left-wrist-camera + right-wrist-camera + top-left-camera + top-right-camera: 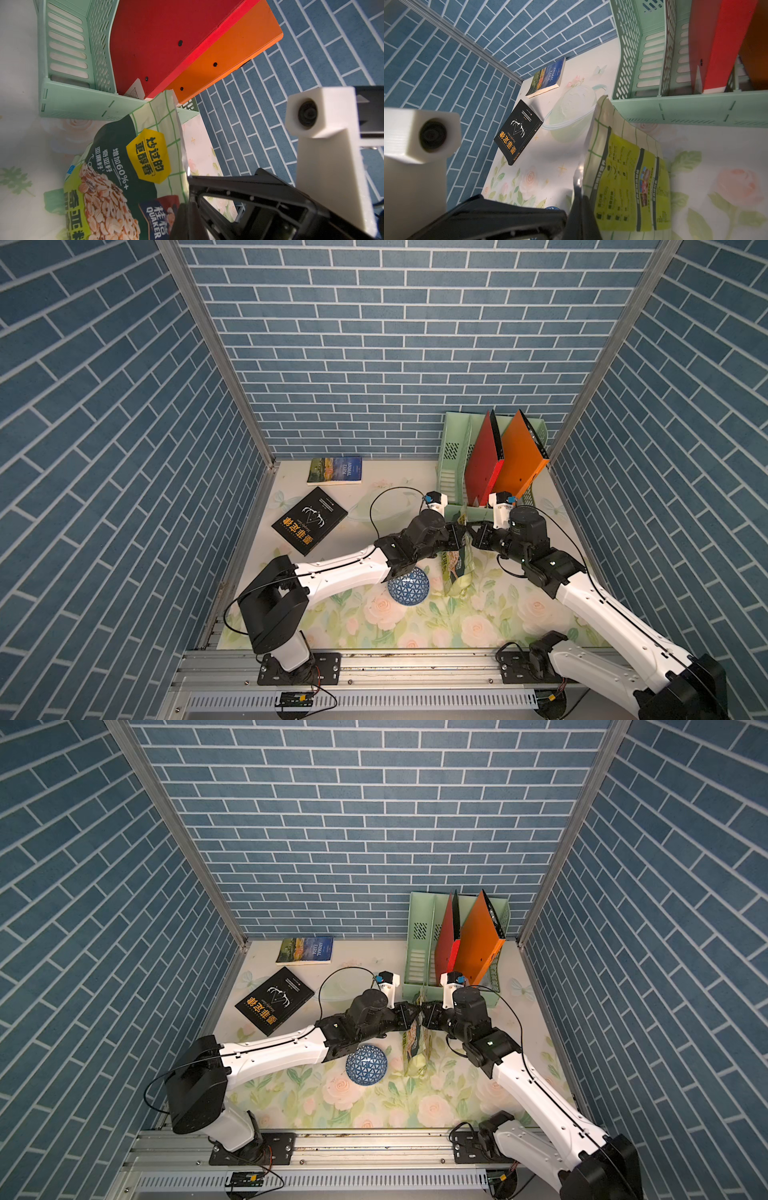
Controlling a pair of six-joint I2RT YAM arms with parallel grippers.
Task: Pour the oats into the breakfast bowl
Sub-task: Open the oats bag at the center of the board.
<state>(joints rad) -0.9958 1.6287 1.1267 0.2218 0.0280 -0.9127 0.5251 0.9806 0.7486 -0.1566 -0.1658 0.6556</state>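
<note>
While the oats bag (457,568) stands roughly upright on the floral table (478,626), just in front of the green file rack (453,448), 2 grippers meet at its top edge. The left gripper (460,531) and right gripper (473,531) each pinch it tight from opposite sides. The breakfast bowl (409,587) sits just beside the bag (partly under the left arm (345,572)).

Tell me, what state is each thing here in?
left tool, shut on the oat bag
right tool, shut on the oat bag
oat bag, upright, top pinched from both sides
breakfast bowl, beside the bag, no oats visible inside
black book, closed, lying flat
Animal Farm book, closed, lying flat
red folder, leaning in the green rack
orange folder, leaning in that rack
</note>
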